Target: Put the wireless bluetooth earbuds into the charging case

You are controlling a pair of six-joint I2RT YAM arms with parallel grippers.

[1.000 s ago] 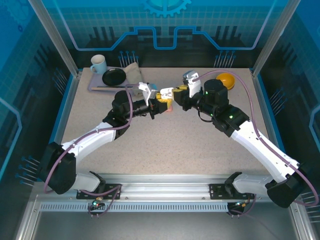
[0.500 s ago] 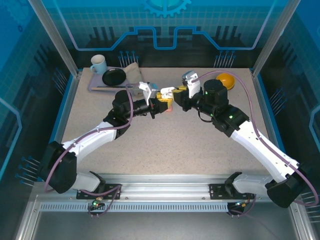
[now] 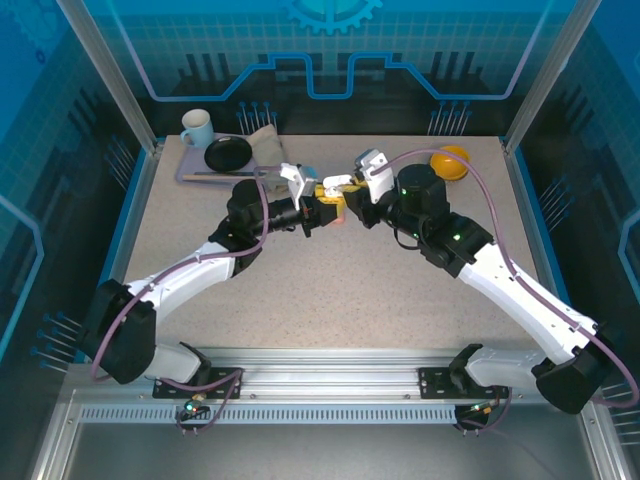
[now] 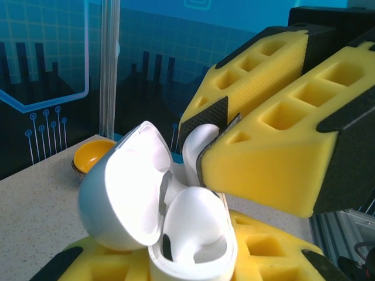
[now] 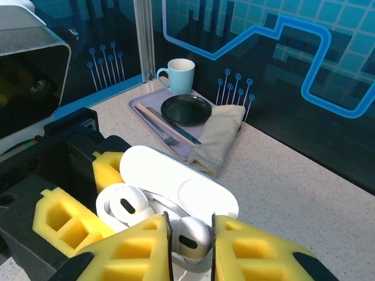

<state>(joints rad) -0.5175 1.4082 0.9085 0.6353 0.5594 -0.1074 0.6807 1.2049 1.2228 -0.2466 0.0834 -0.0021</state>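
Note:
My left gripper is shut on the base of a white charging case whose lid stands open. One white earbud sits in the case's slot. My right gripper is shut on a second white earbud, held directly over the open case with its lower end at the empty slot. The two grippers meet nose to nose above the back middle of the table. In the top view the case and earbuds are mostly hidden by the yellow fingers.
A grey tray at the back left carries a pale mug, a black plate, cutlery and a folded napkin. An orange bowl sits at the back right. Glass walls enclose the table.
The right gripper has turned a little, barely moving from its place. The left gripper and case have barely moved.

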